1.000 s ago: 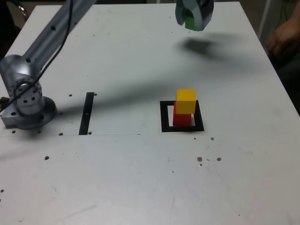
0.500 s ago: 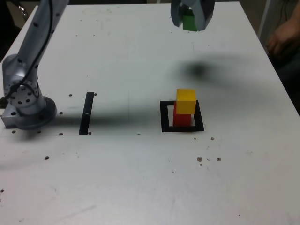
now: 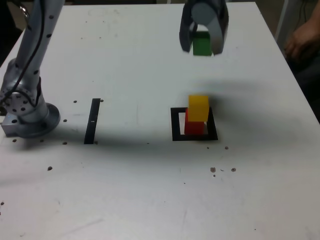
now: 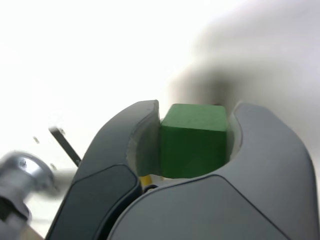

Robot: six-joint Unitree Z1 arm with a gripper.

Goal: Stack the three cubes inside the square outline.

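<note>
High over the tabletop (image 3: 125, 190), toward its far side in the exterior view: gripper (image 3: 202, 44) closed on the green cube (image 3: 202, 45), pinched between both fingers. Wrist view agrees; cube looks squarely seated between the pads.

Red cube (image 3: 194, 125) sits inside the square outline (image 3: 175, 135), nearer that marking's right side than its left in the exterior view. Yellow cube (image 3: 198, 107) on top of red, slightly off to the right by the look of it. Thin black strip (image 3: 92, 121) lies left of the outline, well apart.

Step in hand, my reading: carrying the third cube to the stack. Two placed, last one in the air. Next move calls for travel toward the near side, centring above yellow at safe height, then a slow straight descent and release. Risk: a low approach or a fingertip brush could knock yellow off.

Pose: arm (image 3: 37, 50) rises from its base (image 3: 37, 122) at left, runs up out of the exterior view, comes back in at the far edge with fingers pointing down, cube hanging clear of the surface.
</note>
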